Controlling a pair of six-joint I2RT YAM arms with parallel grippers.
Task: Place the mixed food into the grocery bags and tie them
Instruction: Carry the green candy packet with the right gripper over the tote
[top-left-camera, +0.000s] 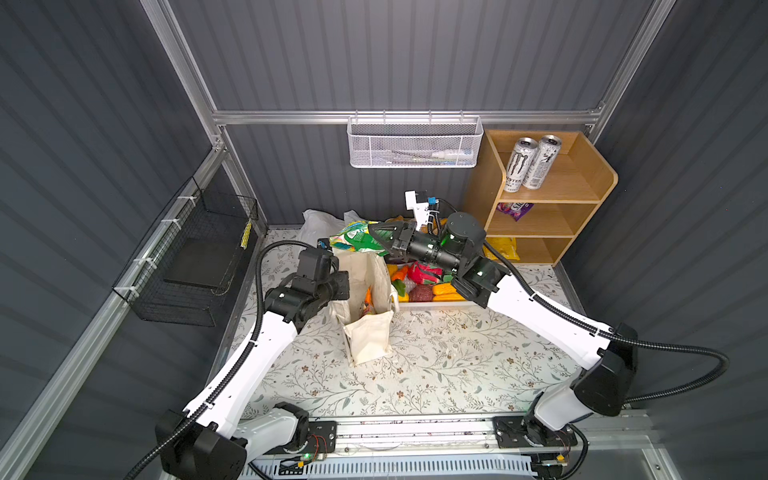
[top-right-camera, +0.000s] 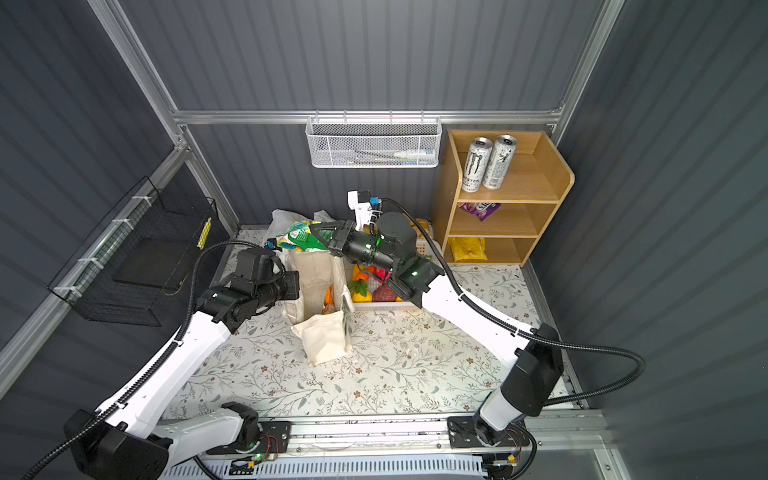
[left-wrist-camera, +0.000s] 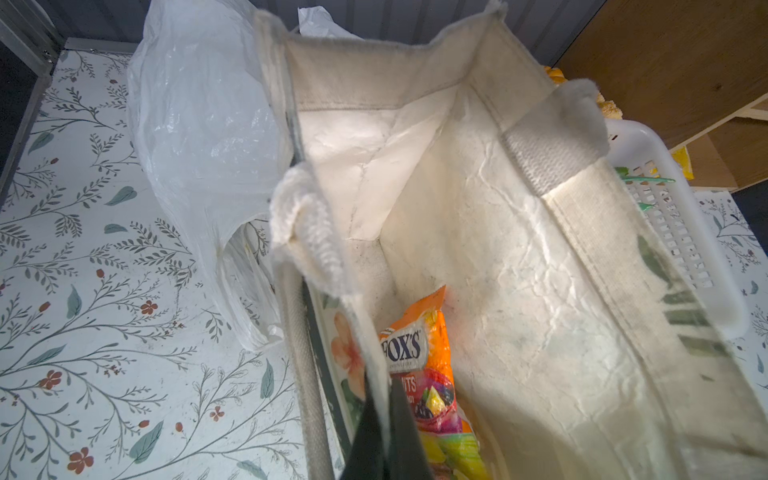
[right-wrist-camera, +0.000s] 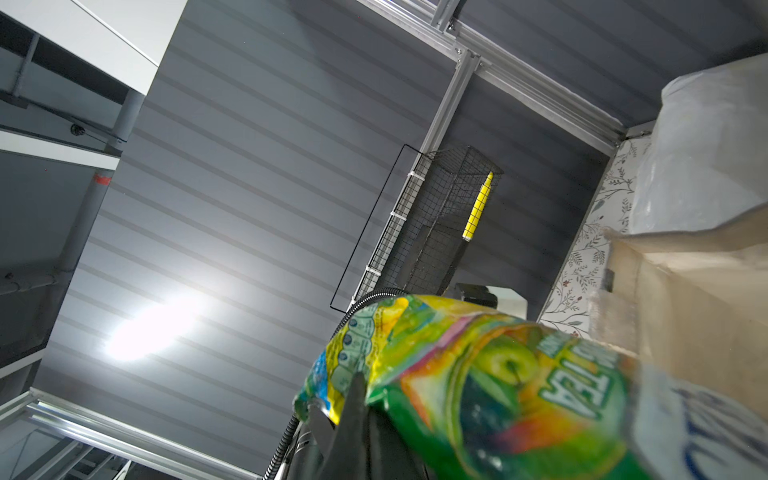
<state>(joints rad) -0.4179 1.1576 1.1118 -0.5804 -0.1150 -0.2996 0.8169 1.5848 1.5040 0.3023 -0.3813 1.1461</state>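
Note:
The cream canvas tote stands open mid-table. My left gripper is shut on its near side wall. An orange Fox's packet lies inside on the bottom. My right gripper is shut on a green multicoloured snack packet, which it holds above the tote's far rim. The white plastic bag lies crumpled behind the tote. Toy produce in red, dark red and yellow fills the white basket to the tote's right.
A wooden shelf at the back right carries two cans, a purple packet and a yellow packet. A white mesh basket hangs on the back wall. A black wire basket hangs on the left wall.

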